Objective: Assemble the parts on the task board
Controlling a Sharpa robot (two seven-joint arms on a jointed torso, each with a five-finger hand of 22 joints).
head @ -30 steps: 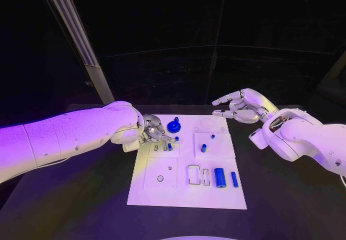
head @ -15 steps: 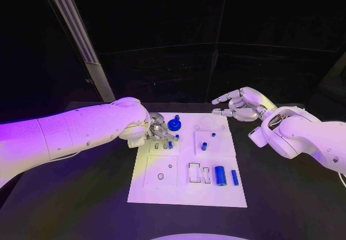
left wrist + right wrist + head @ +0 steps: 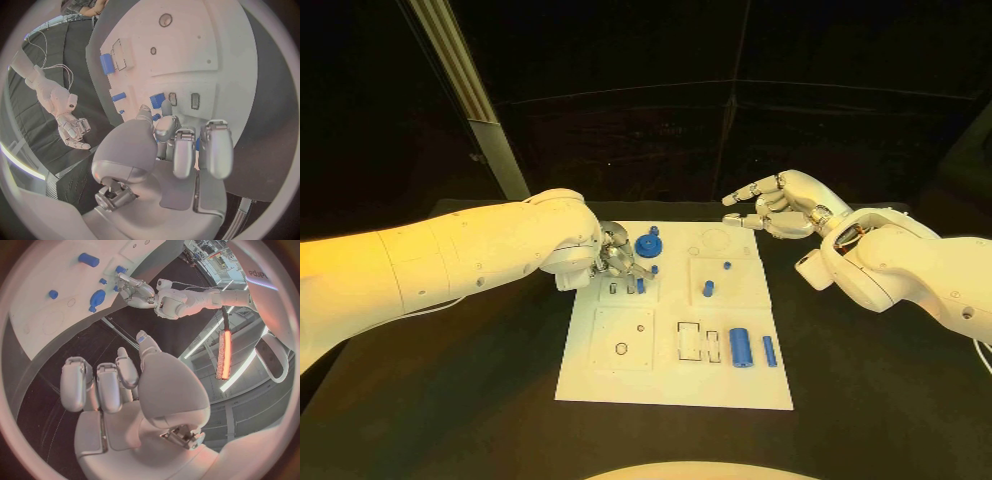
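Note:
The white task board (image 3: pixel 625 385) lies in the middle of the black table. My left hand (image 3: pixel 615 262) hovers low over its far left part, beside a round blue part (image 3: pixel 648 248). In the left wrist view its thumb and a finger (image 3: pixel 166 107) hover near a small blue part (image 3: pixel 155 117) beside two narrow slots (image 3: pixel 195 100). My right hand (image 3: pixel 776 210) hangs in the air past the board's far right corner, fingers loosely bent and apart, holding nothing. Two blue pegs (image 3: pixel 708 291) stand mid-board. A thick blue cylinder (image 3: pixel 740 347) and a thin one (image 3: pixel 769 350) lie nearer me.
A pale slanted post (image 3: pixel 473 110) rises behind the table at the far left. Black tabletop (image 3: pixel 877 400) surrounds the board on all sides. In the right wrist view the board (image 3: pixel 37 315) and my left hand (image 3: pixel 139 292) show at a distance.
My left arm has barely moved, and its hand is still over the board's far left part. The right hand has barely moved.

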